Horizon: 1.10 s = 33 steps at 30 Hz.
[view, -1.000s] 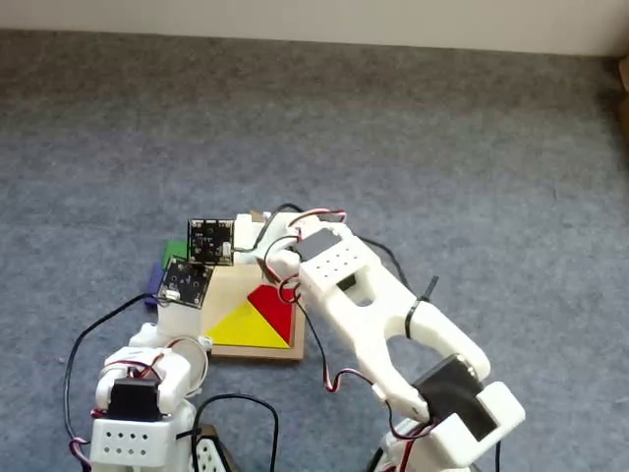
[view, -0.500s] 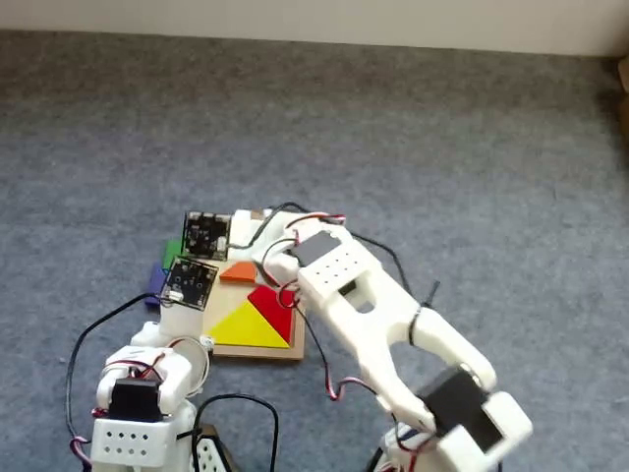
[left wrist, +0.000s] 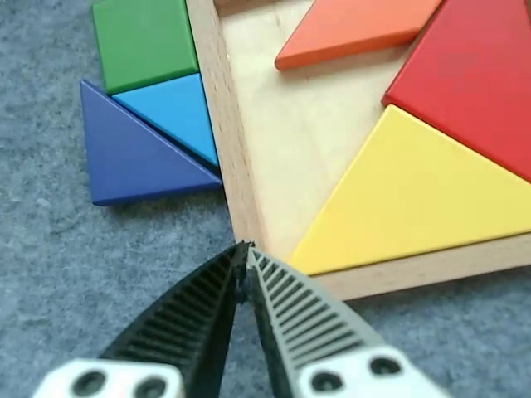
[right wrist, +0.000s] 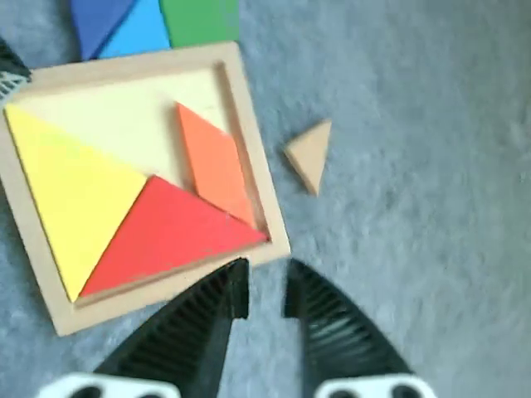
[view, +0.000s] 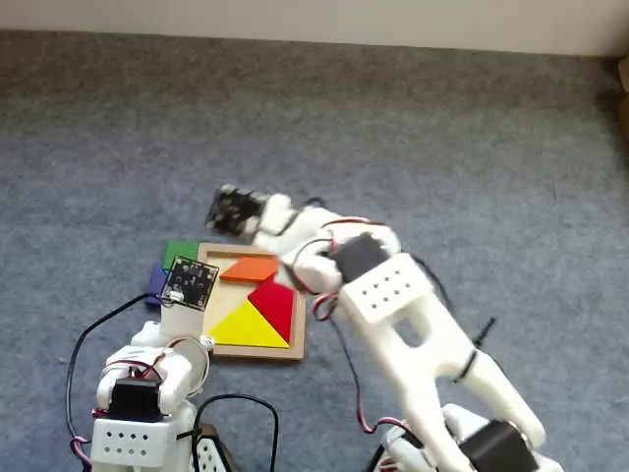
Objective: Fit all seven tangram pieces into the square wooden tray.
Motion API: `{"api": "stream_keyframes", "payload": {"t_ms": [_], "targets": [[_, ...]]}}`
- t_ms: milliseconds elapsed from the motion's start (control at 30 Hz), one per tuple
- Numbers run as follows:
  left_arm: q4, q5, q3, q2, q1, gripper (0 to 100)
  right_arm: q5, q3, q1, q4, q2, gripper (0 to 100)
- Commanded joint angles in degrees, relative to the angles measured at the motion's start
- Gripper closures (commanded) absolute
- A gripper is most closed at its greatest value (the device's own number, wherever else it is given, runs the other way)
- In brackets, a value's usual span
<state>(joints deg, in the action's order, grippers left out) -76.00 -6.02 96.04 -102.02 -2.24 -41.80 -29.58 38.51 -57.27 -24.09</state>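
Step in hand: three pieces lay in the square wooden tray [right wrist: 251, 141]: the large yellow triangle [right wrist: 70, 199], the large red triangle [right wrist: 166, 232] and the orange parallelogram [right wrist: 214, 166]. Four were not yet fitted.
Loose pieces: the green square [left wrist: 145, 37], light-blue triangle [left wrist: 178, 112] and dark-blue triangle [left wrist: 133, 157] sat together against one tray side. The small tan triangle [right wrist: 309, 153] lay apart on the grey carpeted worktop, off the adjacent side.
Left gripper [left wrist: 245, 269]: fingers pressed together, holding nothing, tips over the tray's corner rim.
Right gripper [right wrist: 261, 290]: fingers slightly parted and empty, above the tray's edge by the red triangle.
Next move: probably a pick of a loose piece. The thin, flat pieces would call for a low, precise pinch.
Hard to make out: the green square was cut off at the frame edge, and the left wrist covered part of the tray from above.
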Motion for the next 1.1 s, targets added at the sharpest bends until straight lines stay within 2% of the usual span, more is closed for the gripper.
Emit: {"api": "stream_keyframes", "payload": {"t_ms": [0,167,267,400,600,867,1067], "targets": [[-0.09,-0.35,1.10,-2.15,0.48,100,5.54,0.66,-6.46,-6.02,-6.90,99.2],[-0.09,-0.35,1.10,-2.15,0.48,100,11.34,0.57,-14.81,-16.75,-13.14,99.2],[-0.09,-0.35,1.10,-2.15,0.48,100,14.68,-2.68,-18.77,-19.30,-16.31,99.2],[-0.09,-0.35,1.10,-2.15,0.48,100,16.88,-12.18,-21.49,-18.33,-23.34,99.3],[-0.09,-0.26,1.10,-2.15,0.57,100,16.79,-26.42,-27.30,-18.24,-38.81,99.3],[-0.18,-0.35,1.10,-2.15,1.01,100,16.88,-41.45,-31.25,-17.27,-53.32,99.3],[0.00,-0.44,0.66,-2.24,0.66,100,27.16,-51.47,-33.36,-10.59,-62.99,99.3]]}}
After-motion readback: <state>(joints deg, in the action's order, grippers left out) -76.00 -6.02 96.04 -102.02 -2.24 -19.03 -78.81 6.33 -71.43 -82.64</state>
